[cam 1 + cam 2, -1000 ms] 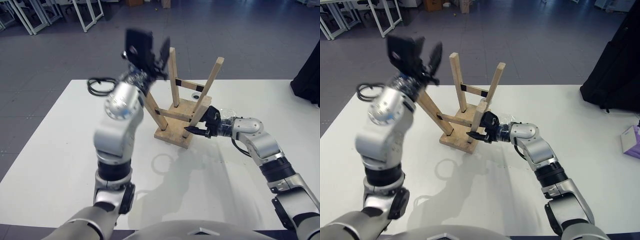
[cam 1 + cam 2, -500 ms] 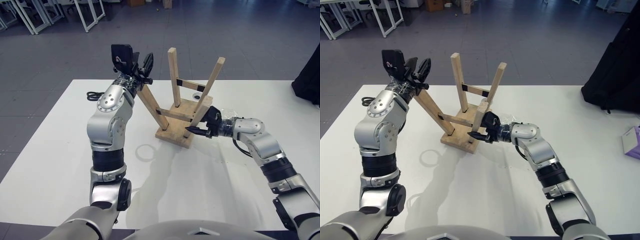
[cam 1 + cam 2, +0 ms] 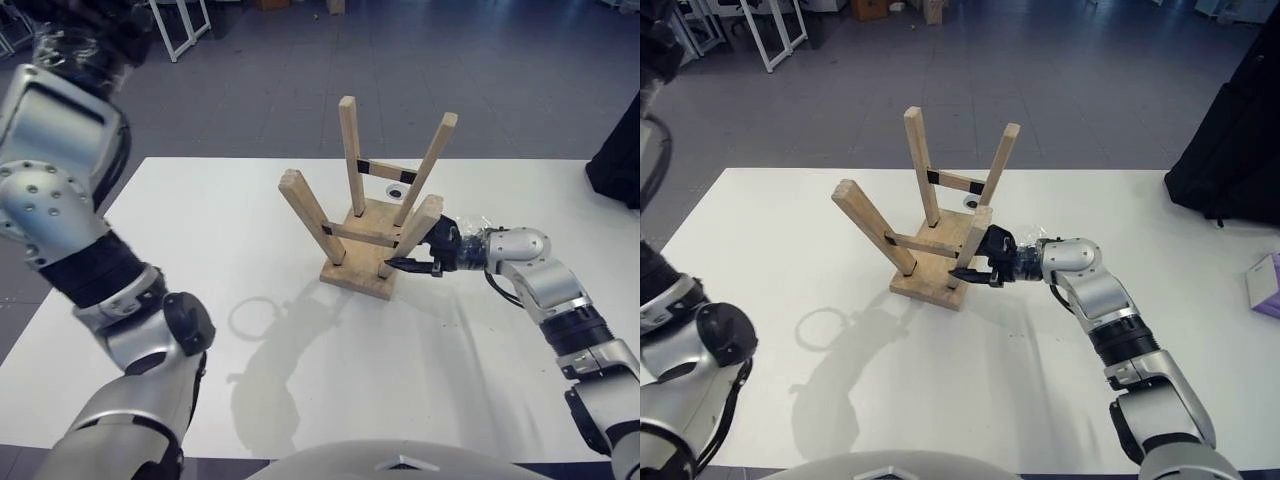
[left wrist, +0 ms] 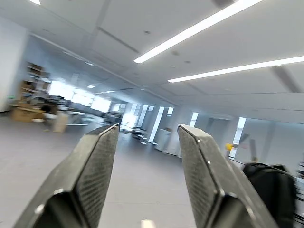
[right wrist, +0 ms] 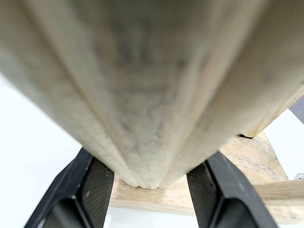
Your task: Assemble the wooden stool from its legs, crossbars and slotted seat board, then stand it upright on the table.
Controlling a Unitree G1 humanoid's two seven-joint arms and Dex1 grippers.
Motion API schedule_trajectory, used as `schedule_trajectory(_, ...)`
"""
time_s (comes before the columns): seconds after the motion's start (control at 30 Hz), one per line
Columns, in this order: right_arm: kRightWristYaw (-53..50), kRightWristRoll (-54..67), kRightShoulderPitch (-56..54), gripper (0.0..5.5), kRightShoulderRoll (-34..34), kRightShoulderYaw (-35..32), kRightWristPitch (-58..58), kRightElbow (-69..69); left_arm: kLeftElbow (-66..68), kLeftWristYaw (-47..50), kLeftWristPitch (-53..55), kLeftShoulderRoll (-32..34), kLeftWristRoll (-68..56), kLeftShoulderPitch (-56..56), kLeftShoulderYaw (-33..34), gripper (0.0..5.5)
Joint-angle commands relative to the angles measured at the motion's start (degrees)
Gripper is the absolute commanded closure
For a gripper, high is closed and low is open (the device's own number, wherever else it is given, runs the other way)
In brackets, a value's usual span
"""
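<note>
The wooden stool stands upside down on the white table (image 3: 200,230), its seat board (image 3: 358,281) flat and its legs pointing up. One leg (image 3: 312,215) leans out to the left, and two taller legs (image 3: 350,150) (image 3: 428,165) are joined by a crossbar (image 3: 385,172). My right gripper (image 3: 404,265) is shut on the near right leg (image 3: 412,228) just above the board; in the right wrist view that leg (image 5: 142,95) sits between the fingers (image 5: 92,190). My left gripper (image 4: 147,142) is open, holds nothing and points at the ceiling; its arm (image 3: 55,150) is raised high at the left.
A small dark ring (image 3: 396,190) lies on the table just behind the stool. A purple box (image 3: 1265,283) sits at the table's right edge, and a large black object (image 3: 615,150) stands beyond it. Bare tabletop stretches in front of the stool.
My left arm has swung up and out to the left, away from the top of the leaning leg. The stool and my right gripper have shifted slightly to the right.
</note>
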Motion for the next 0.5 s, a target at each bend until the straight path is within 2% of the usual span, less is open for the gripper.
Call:
schedule_trajectory(0.03,7.7,-10.2,-1.6,3.47,-2.6,6.4,-0.2,12.1,5.2,-1.1,-5.3,1.6,13.0,15.0,-10.5,3.20)
schedule_trajectory(0.1,8.4,-9.7,-5.3,3.47,-0.7,5.5,-3.4,15.1,5.6,-2.0,-7.4,0.6,16.5,20.4,-14.3,3.20)
schedule_trajectory(0.23,9.2,-13.4,-8.9,2.68,-0.4,5.9,-6.4,20.9,4.6,-2.4,-9.2,-1.8,17.8,23.7,-16.3,3.26)
schedule_trajectory(0.37,7.1,-23.7,-11.4,1.91,-4.5,7.8,-7.6,25.1,3.8,-2.7,-9.4,-2.7,19.2,26.1,-18.6,3.26)
schedule_trajectory(0.4,4.3,-25.1,-12.0,1.61,-5.1,6.5,-7.2,25.1,3.3,-2.4,-9.6,-3.2,20.3,27.8,-20.0,3.26)
schedule_trajectory(0.47,-0.9,-23.0,-11.4,1.61,-5.7,0.4,-2.2,20.0,1.5,-0.8,-10.4,-5.6,22.5,32.5,-22.8,3.26)
schedule_trajectory(0.5,-2.9,-20.0,-9.9,1.78,-5.7,-3.7,2.2,15.1,0.7,0.2,-11.1,-7.2,23.5,34.9,-23.9,3.26)
